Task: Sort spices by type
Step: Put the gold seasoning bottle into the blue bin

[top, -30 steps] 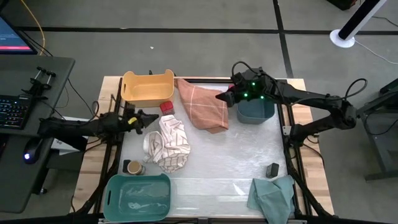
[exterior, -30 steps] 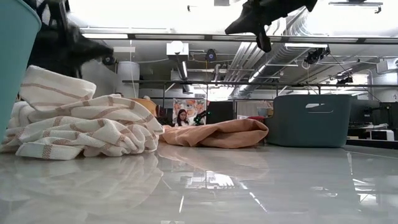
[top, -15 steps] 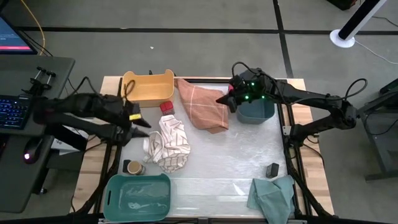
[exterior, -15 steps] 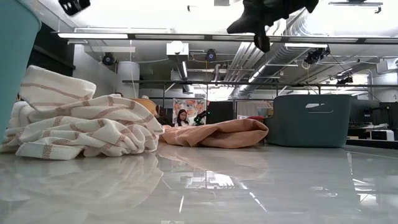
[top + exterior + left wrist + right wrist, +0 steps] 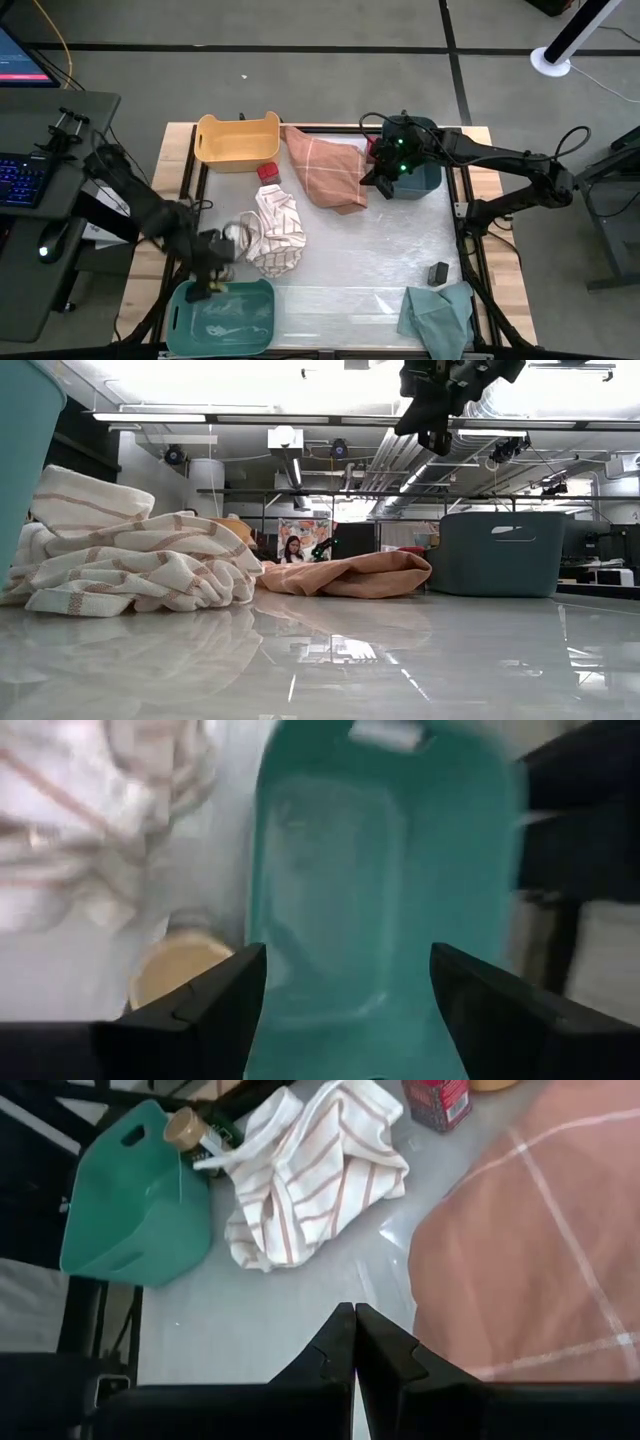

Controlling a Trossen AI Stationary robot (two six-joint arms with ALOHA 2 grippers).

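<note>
My left gripper (image 5: 205,278) (image 5: 348,960) is open and empty, above the teal bin's far rim (image 5: 385,735) at the table's near left. A tan-topped round jar (image 5: 180,970) (image 5: 182,1127) stands on the table beside that bin, just outside one of my left fingers. A red-topped box (image 5: 268,172) (image 5: 437,1098) stands by the yellow bin (image 5: 237,140). A small black block (image 5: 438,272) sits at the near right. My right gripper (image 5: 373,182) (image 5: 355,1342) is shut and empty, held high between the orange cloth (image 5: 325,170) and the blue-grey bin (image 5: 418,180).
A striped cloth (image 5: 272,230) lies crumpled in the left middle, next to the jar. A green cloth (image 5: 438,315) lies at the near right corner. The teal bin (image 5: 220,315) sits at the near left. Bare table shows in the middle and near middle.
My left arm has swung from the table's left edge by the yellow bin toward the near edge, and its gripper now hangs over the jar and the teal bin's rim. My right gripper has shifted a little toward the near edge and tipped to point more downward.
</note>
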